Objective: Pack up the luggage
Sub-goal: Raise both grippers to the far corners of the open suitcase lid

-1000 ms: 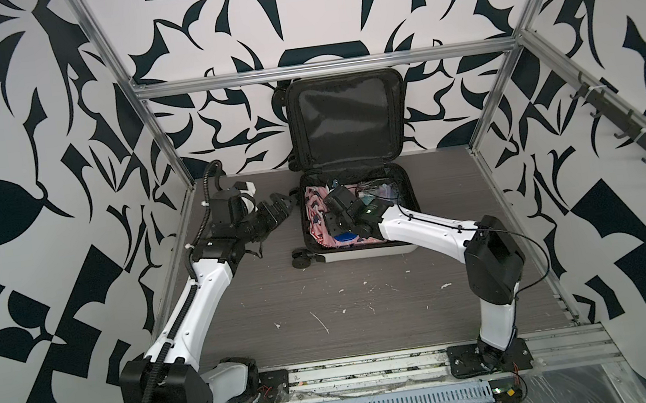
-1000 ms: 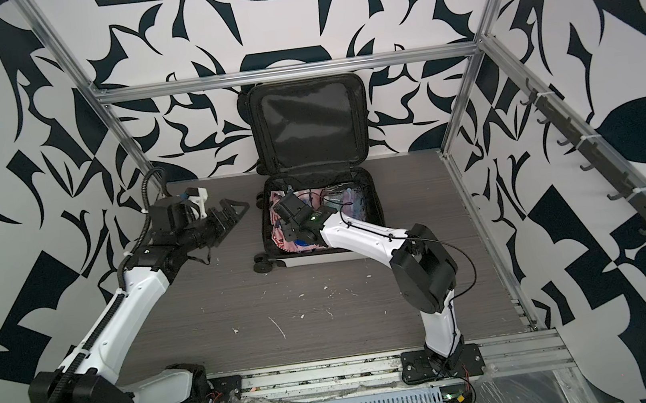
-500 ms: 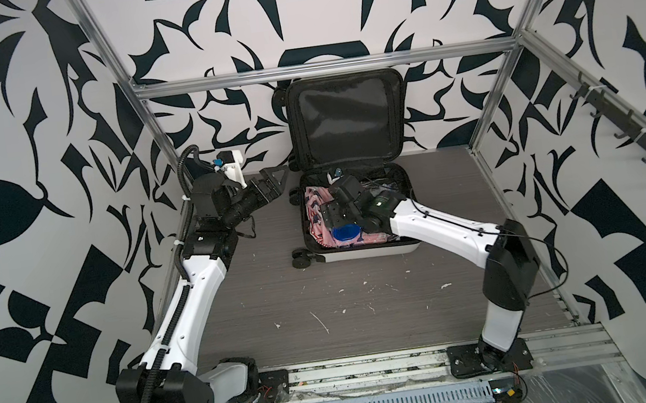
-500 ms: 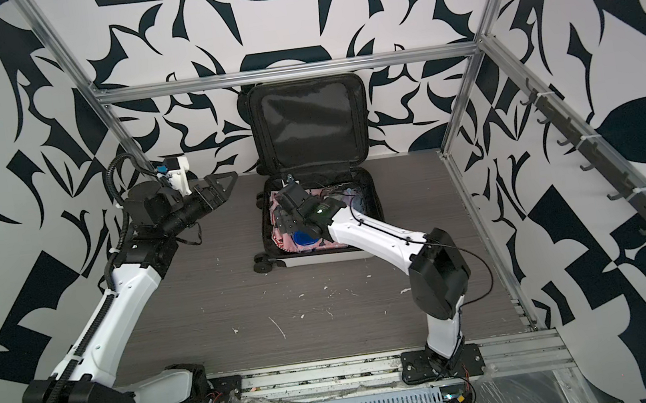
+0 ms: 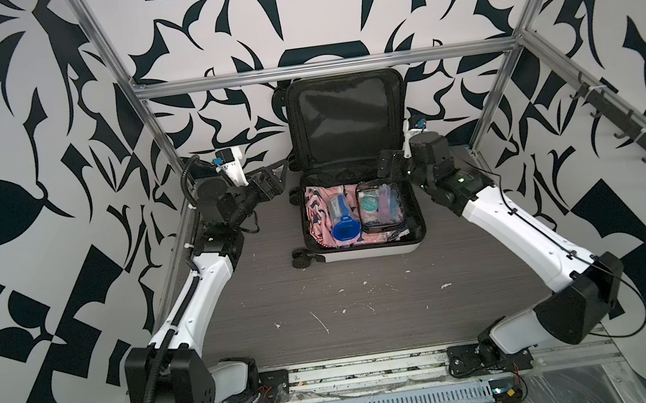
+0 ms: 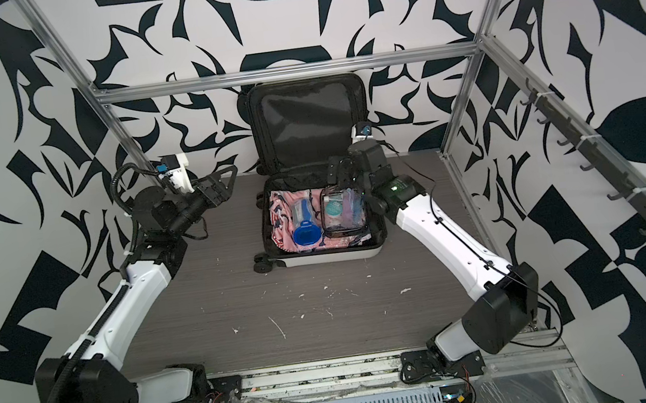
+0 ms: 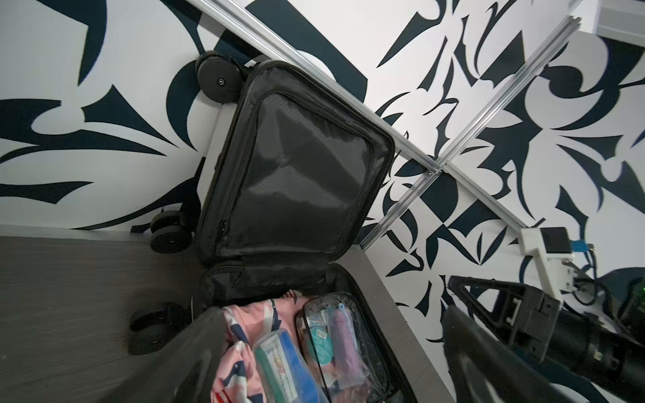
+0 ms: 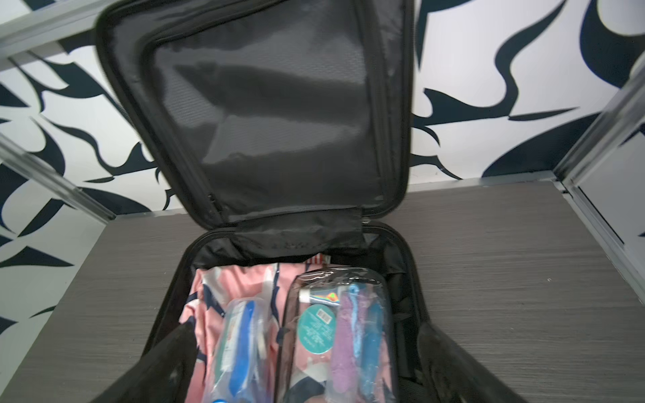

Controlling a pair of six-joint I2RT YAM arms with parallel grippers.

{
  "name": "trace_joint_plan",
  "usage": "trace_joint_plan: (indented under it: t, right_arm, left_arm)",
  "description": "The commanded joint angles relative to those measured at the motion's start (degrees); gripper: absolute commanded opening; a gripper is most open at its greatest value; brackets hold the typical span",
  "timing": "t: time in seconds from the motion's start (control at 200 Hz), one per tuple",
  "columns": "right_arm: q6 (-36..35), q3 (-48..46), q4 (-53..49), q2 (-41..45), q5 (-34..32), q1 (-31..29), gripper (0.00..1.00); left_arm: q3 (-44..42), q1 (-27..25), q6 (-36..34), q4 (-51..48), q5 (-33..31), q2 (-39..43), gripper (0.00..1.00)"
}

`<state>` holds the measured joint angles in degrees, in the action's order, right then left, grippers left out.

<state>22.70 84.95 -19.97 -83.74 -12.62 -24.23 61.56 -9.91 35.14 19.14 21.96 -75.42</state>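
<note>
Right gripper (image 5: 388,164), jaws spread wide and empty, hovers above the far right corner of the luggage (image 5: 365,252), near a clear pouch (image 5: 380,208). Left gripper (image 5: 273,175), equally wide and empty, hangs just left of it. The luggage lies at the back of the bench (image 5: 368,310), lid (image 5: 347,124) raised, with pink cloth (image 5: 317,220) inside

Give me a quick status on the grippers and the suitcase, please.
Left gripper open, empty, beside the lid; right gripper open, empty, over the suitcase. Toiletry pouch and blue brush packed on pink cloth. Nothing in the way.
</note>
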Motion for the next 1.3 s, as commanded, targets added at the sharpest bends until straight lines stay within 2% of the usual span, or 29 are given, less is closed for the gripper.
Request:
trace_joint_plan:
  t: [0.0, 0.175, 0.27, 0.32, 0.525, 0.545, 0.645, 0.77, 0.825, 0.87, 1.145, 1.295]
  right_arm:
    - [1.79, 3.06, -1.81, -0.37, 8.47, 4.62, 1.00]
    - [4.02, 4.84, -1.61, -2.60, 17.80, 12.23, 0.98]
    - [5.56, 4.87, 0.92, -3.58, 19.27, 14.73, 0.97]
    - [6.08, 5.34, 2.34, -4.40, 19.73, 15.78, 0.96]
    - [7.10, 7.26, 9.33, -8.49, 19.57, 19.51, 0.96]
    - [7.10, 7.58, 9.84, -9.10, 19.57, 19.86, 0.96]
    - [7.32, 10.91, 11.08, -13.13, 19.78, 21.44, 0.96]
    - [8.71, 16.47, 12.80, -20.22, 22.51, 23.86, 0.81]
    - [9.43, 17.32, 16.88, -23.17, 24.70, 24.55, 0.72]
    - [10.04, 17.53, 20.72, -25.26, 25.61, 24.90, 0.69]
    - [3.59, 22.54, 33.35, -34.96, 27.11, 24.96, 0.72]
    - [1.85, 27.24, 36.05, -40.42, 29.45, 24.98, 0.71]
  left_arm:
    - [7.13, 0.33, -1.30, -1.58, 1.96, -5.07, 0.99]
    - [18.00, 0.51, 2.04, -4.34, 7.17, -15.08, 0.99]
    - [21.37, 0.46, 4.09, -0.61, 8.85, -19.94, 1.00]
    - [23.24, 0.51, 4.10, 0.58, 9.08, -22.47, 0.97]
    - [31.31, 0.42, -2.36, 1.07, 7.40, -31.77, 0.86]
    - [32.02, 0.42, -2.75, 0.93, 6.92, -32.55, 0.81]
    - [35.77, 0.40, -4.65, 1.24, 4.71, -36.07, 0.73]
    - [40.42, 0.24, -8.20, 1.04, 2.05, -39.90, 0.64]
    - [42.52, 0.23, -9.52, 1.08, 1.69, -41.83, 0.62]
    - [44.19, 0.16, -10.48, 1.32, 1.79, -43.47, 0.60]
    - [52.69, -0.28, -13.68, 2.79, 1.10, -52.19, 0.51]
    - [57.21, -1.20, -16.07, 1.79, -0.40, -56.08, 0.49]
